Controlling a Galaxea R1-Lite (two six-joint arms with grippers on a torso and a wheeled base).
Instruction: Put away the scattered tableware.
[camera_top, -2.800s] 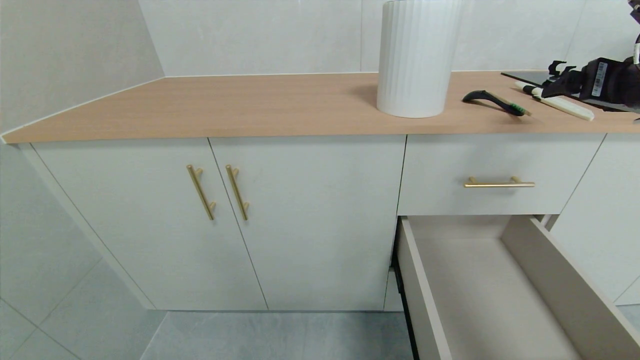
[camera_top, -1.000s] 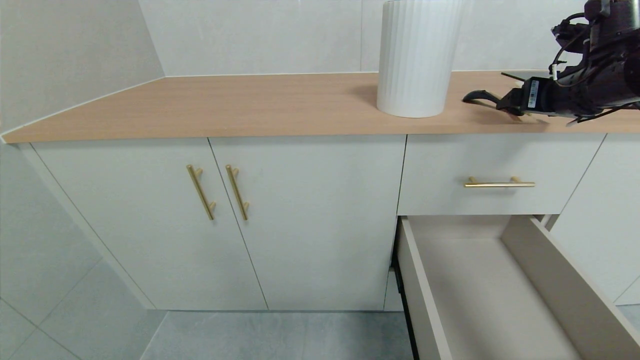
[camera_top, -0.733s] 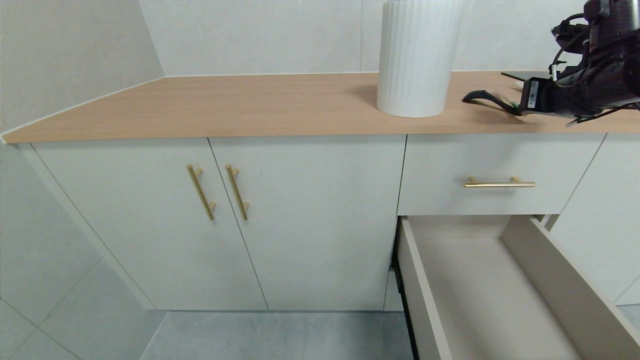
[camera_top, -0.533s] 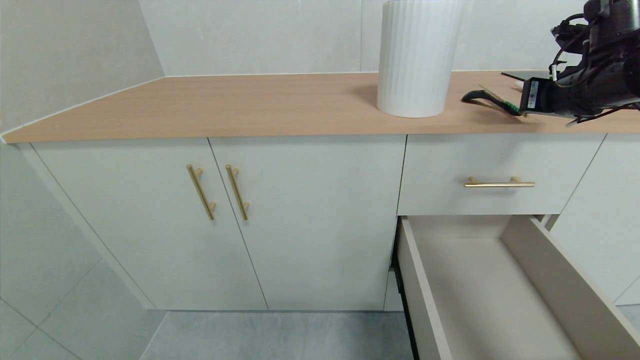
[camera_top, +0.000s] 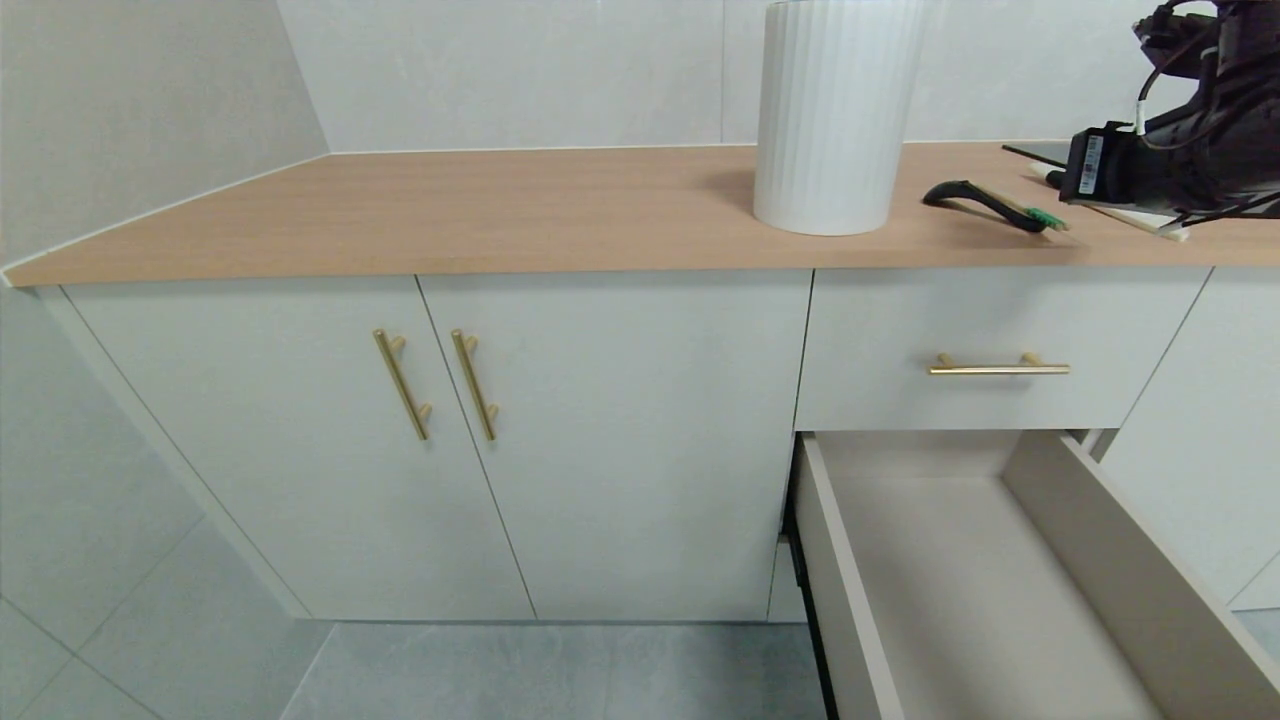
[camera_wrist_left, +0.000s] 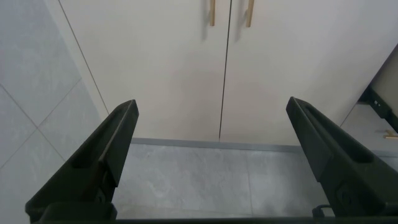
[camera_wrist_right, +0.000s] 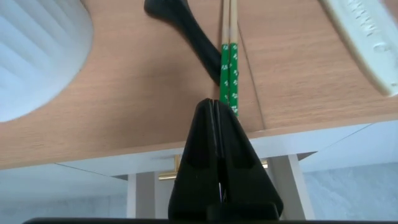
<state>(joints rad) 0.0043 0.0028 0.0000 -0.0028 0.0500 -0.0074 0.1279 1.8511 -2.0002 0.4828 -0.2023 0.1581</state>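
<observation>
Right gripper (camera_wrist_right: 216, 107): black fingers pressed flat together with no gap, nothing pinched between them. It sits at the front edge of the light-brown wooden countertop (camera_top: 500, 210), at its right end. The tip points along the pair of wooden chopsticks with green patterned bands (camera_wrist_right: 227, 68). In the wrist view the tip meets the chopsticks' near ends; whether it touches them cannot be told. In the head view the gripper is just beside those ends and slightly above the counter.

Chopsticks: lying side by side on the countertop, parallel and touching, resting across a black curved plastic utensil (camera_wrist_right: 180, 25).

Cream-white flat oblong utensil (camera_wrist_right: 364, 37): on the countertop, near the chopsticks on the side away from the container.

White ribbed cylindrical container (camera_top: 835, 120): upright on the countertop, near the black utensil's far end.

Lower beige drawer (camera_top: 840, 580): pulled out, below the chopsticks' end of the counter. A closed white drawer with a gold bar handle (camera_top: 998, 368) is directly above it.

Left gripper (camera_wrist_left: 211, 106): fingers spread wide apart, holding nothing, low over the grey tiled floor (camera_wrist_left: 186, 180) and facing the white double cabinet doors with gold handles (camera_top: 440, 385).
</observation>
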